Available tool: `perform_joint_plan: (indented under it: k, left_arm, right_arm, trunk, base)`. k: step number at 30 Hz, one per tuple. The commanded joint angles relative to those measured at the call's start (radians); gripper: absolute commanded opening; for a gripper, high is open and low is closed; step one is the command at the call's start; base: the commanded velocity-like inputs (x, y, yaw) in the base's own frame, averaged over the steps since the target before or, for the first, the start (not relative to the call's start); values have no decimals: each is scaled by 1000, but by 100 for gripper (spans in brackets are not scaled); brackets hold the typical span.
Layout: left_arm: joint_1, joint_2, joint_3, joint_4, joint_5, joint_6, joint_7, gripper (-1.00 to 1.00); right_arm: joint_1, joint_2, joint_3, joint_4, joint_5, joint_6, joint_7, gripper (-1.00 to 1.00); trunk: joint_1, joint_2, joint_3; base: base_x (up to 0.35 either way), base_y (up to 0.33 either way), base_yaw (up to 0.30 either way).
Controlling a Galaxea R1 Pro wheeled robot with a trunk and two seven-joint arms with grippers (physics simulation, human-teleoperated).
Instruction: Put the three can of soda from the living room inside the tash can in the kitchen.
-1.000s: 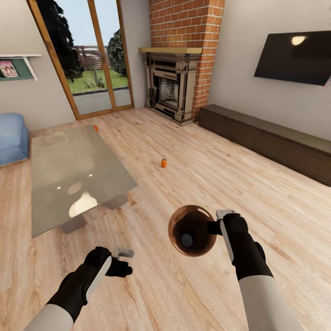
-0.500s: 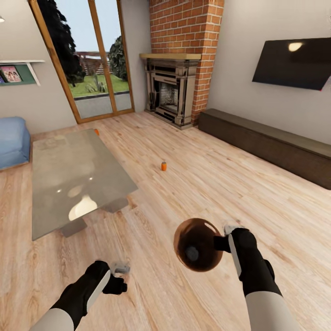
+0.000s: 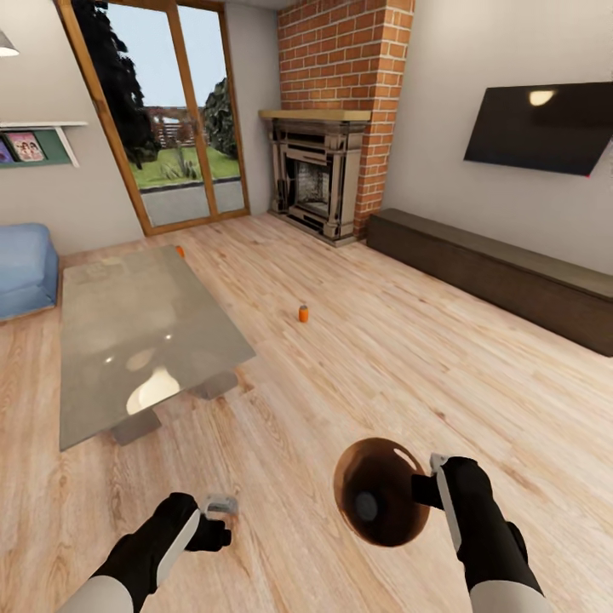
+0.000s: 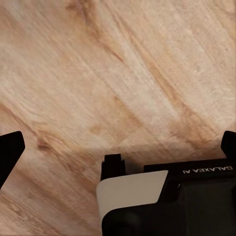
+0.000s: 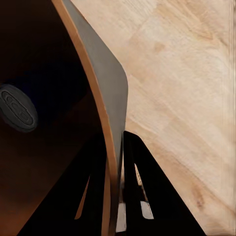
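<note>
Right gripper (image 3: 430, 489), jaws clamped on the rim of the bin (image 3: 379, 494); left gripper (image 3: 220, 511), jaws spread and empty. An upright can (image 3: 303, 313) stands on the floor (image 3: 383, 358) well ahead, beyond the glass table's (image 3: 136, 332) right edge, roughly between the arms; a second can (image 3: 180, 251) sits at its far corner

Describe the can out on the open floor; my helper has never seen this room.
Start at the brick fireplace on the far wall and come across the wooden floor. A small orange can stands upright alone there, to the right of the glass table. The other orange can sits beyond the table's far edge.

wall television (image 3: 538, 128), long dark bench (image 3: 494, 274), wood floor (image 3: 383, 358)
</note>
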State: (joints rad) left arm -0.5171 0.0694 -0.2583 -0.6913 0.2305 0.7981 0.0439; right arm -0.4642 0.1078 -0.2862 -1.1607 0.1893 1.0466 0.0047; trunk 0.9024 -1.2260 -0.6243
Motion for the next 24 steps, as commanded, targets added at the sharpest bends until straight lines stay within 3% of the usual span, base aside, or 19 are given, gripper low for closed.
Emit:
perform_joint_plan:
  k: [1, 11, 18, 24]
  left_arm:
    - [0, 0, 0, 4, 1, -6, 0, 100]
    - [1, -1, -1, 17, -2, -42, 1, 100]
    - [2, -3, -2, 18, -3, -51, 1, 100]
    - [2, -3, -2, 18, -4, -58, 1, 100]
  right_arm:
    - [2, -2, 0, 1, -19, -5, 3, -100]
    - [39, -42, -1, 13, -20, -25, 0, -100]
    - [61, -48, -2, 15, -20, -35, 1, -100]
    - [94, -49, -7, 16, -21, -97, 1, -100]
  trunk:
    - [0, 0, 2]
    - [0, 0, 18]
    - [0, 0, 29]
    - [0, 0, 39]
  base:
    - [0, 0, 0]
    - [0, 0, 0]
    - [0, 0, 0]
    - [0, 0, 0]
